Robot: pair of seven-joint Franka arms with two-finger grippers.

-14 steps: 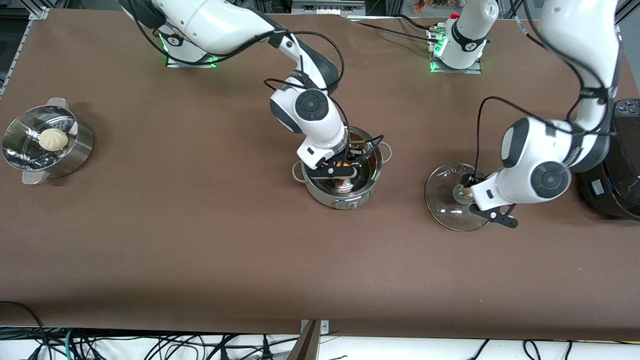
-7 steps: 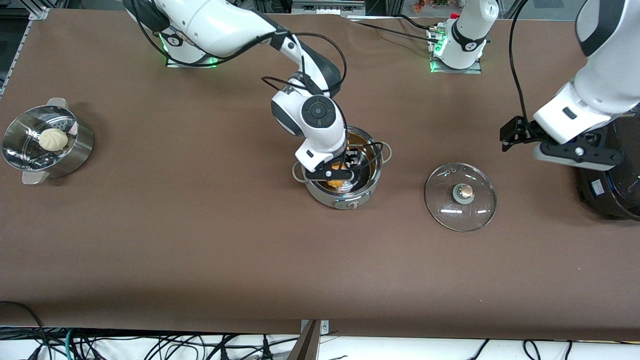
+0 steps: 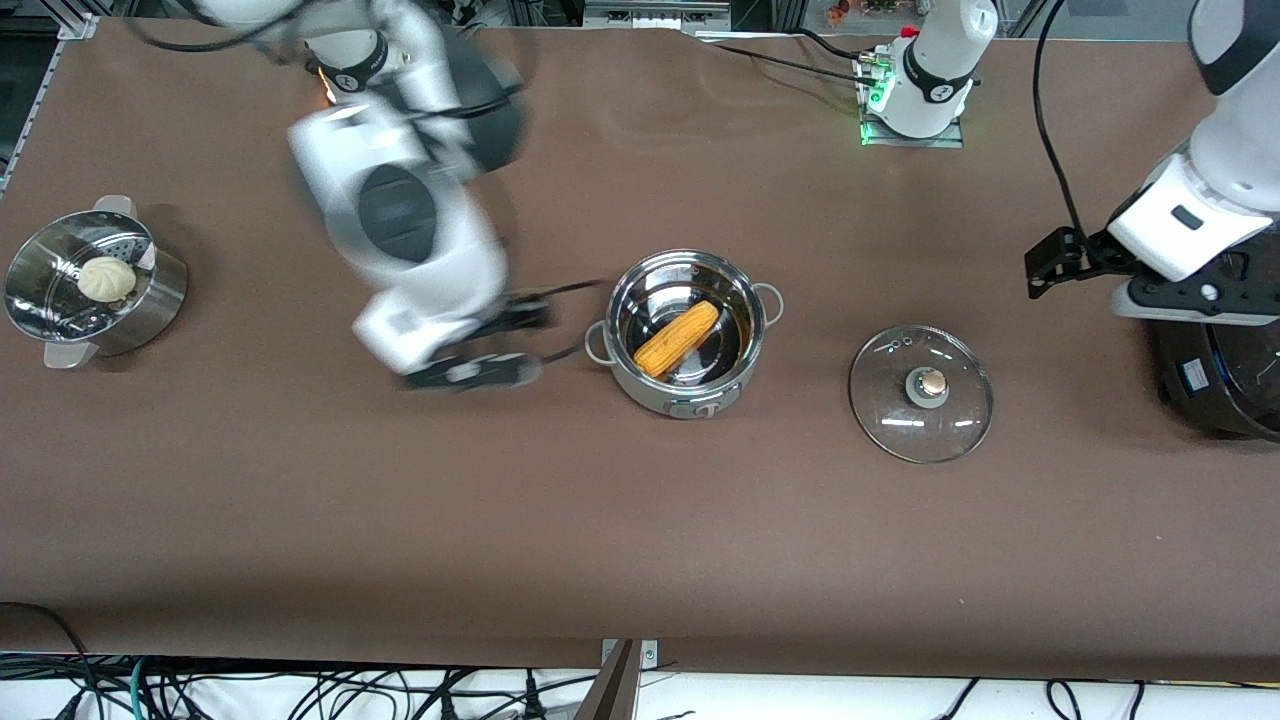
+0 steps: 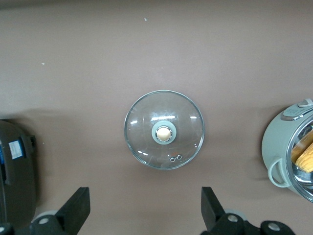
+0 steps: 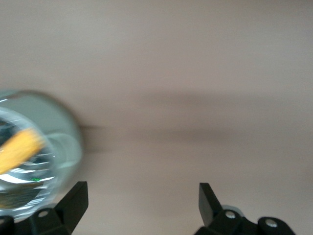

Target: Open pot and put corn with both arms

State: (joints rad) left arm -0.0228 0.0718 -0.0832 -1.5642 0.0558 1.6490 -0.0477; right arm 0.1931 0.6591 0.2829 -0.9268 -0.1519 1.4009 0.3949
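The steel pot [image 3: 690, 400] stands uncovered mid-table. The yellow-orange corn [image 3: 677, 338] lies slanted inside it. The glass lid [image 3: 921, 392] with a tan knob lies flat on the table beside the pot, toward the left arm's end. My right gripper [image 3: 505, 345] is open and empty, blurred, over bare table beside the pot toward the right arm's end. Its wrist view shows the open gripper [image 5: 142, 191], the pot [image 5: 63, 132] and the corn [image 5: 17, 149]. My left gripper [image 3: 1170, 298] is open and empty, raised over the black cooker's edge. Its wrist view shows the open gripper [image 4: 145, 196], the lid [image 4: 164, 129], the pot [image 4: 276, 147] and the corn [image 4: 304, 152].
A steamer basket [image 3: 150, 300] holding a white bun [image 3: 107, 278] stands at the right arm's end. A big black cooker [image 3: 1225, 370] stands at the left arm's end and also shows in the left wrist view [image 4: 14, 171].
The right gripper let go of the corn in the pot and swung up and away toward the right arm's end. The left gripper left the lid on the table and rose toward the cooker.
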